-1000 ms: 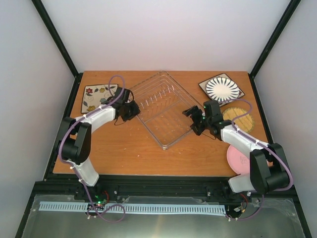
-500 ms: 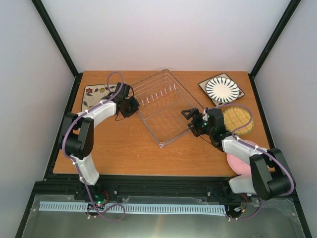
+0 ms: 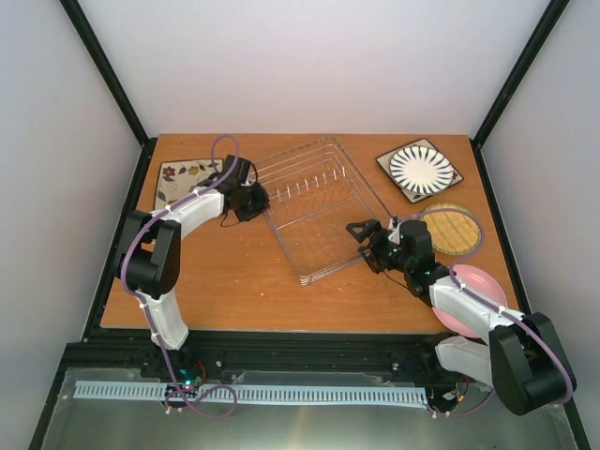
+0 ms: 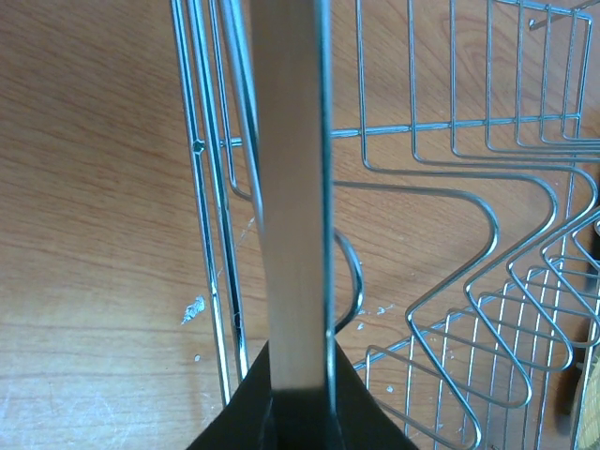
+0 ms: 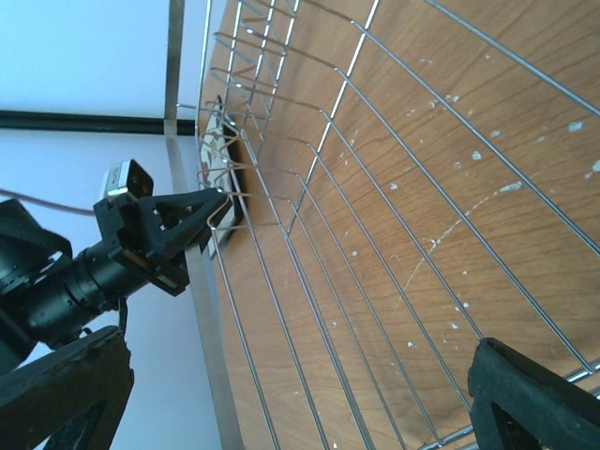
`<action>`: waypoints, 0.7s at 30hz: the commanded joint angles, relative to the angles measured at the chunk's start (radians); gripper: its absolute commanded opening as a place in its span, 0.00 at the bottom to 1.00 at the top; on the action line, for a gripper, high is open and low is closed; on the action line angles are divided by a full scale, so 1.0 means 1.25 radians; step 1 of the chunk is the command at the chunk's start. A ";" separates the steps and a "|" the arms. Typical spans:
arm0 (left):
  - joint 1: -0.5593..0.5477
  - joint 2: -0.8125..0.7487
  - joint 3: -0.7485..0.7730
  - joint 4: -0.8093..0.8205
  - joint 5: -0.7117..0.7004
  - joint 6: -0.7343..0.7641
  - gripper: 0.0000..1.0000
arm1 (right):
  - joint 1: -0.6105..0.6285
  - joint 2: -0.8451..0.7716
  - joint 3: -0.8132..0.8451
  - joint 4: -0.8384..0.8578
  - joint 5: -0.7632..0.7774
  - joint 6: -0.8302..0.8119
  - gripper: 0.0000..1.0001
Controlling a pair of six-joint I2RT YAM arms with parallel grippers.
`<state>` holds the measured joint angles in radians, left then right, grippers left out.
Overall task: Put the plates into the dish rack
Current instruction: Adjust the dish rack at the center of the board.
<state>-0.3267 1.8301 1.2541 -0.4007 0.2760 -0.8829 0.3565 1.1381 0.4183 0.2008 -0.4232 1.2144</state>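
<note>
Occlusions first. Floral plate point(image 3: 178, 176) at the upper left of the worktop point(image 3: 234, 281) is partly covered by the left arm point(image 3: 192, 214); only its left part and top edge show. Tan woven plate point(image 3: 455, 228) is cut at its left edge by the right arm point(image 3: 459, 302). Pink plate point(image 3: 473, 286), lower right, is crossed by that arm at its middle; its far part and near-left edge show. Striped plate point(image 3: 420, 169), upper right, is fully visible. All these plates lie flat outside the dish rack point(image 3: 319, 225), the striped one on top of a square plate.

Rack sits at frame centre in the top view, turned at an angle, with its row of prongs point(image 3: 305, 185) toward the far side.

The left wrist view is very close. It shows only rim wires and bent prongs, and a tan vertical band rising from the black mount blocks the middle. What that band is cannot be made out.

Left fingers point(image 5: 187, 223): closed tight, tips meeting the rack's rim wire at its left side, pinching it.

Right fingers point(image 5: 534, 398): spread fully apart at the two lower corners of the right wrist view, nothing between them but the view onto the rack mesh. In the top view they stand just beside the rack's near-right side; contact cannot be told.
</note>
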 commanded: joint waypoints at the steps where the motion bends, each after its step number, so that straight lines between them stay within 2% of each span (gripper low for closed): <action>1: -0.026 0.032 0.003 -0.036 0.034 0.101 0.01 | 0.018 0.053 -0.087 -0.130 0.002 -0.120 0.97; 4: -0.026 0.049 0.031 -0.053 0.031 0.119 0.01 | 0.017 0.068 -0.076 -0.144 -0.042 -0.172 0.97; 7: -0.026 0.048 0.020 -0.033 0.034 0.106 0.01 | 0.016 0.071 -0.106 -0.038 -0.139 -0.122 0.97; 12: -0.026 0.029 -0.045 0.023 0.032 0.067 0.01 | 0.017 0.049 -0.177 0.117 -0.169 0.074 1.00; 16: -0.026 -0.001 -0.073 0.042 -0.008 0.047 0.01 | 0.017 -0.029 -0.232 0.171 -0.095 0.241 1.00; 18: -0.026 0.001 -0.073 0.044 -0.014 0.038 0.01 | 0.017 -0.088 -0.227 0.104 -0.050 0.304 1.00; 21: -0.026 0.008 -0.077 0.058 -0.011 0.018 0.01 | 0.017 -0.197 -0.193 -0.138 0.017 0.352 1.00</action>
<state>-0.3344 1.8126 1.1976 -0.3134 0.2974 -0.8932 0.3660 0.9951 0.1947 0.4984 -0.5293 1.4715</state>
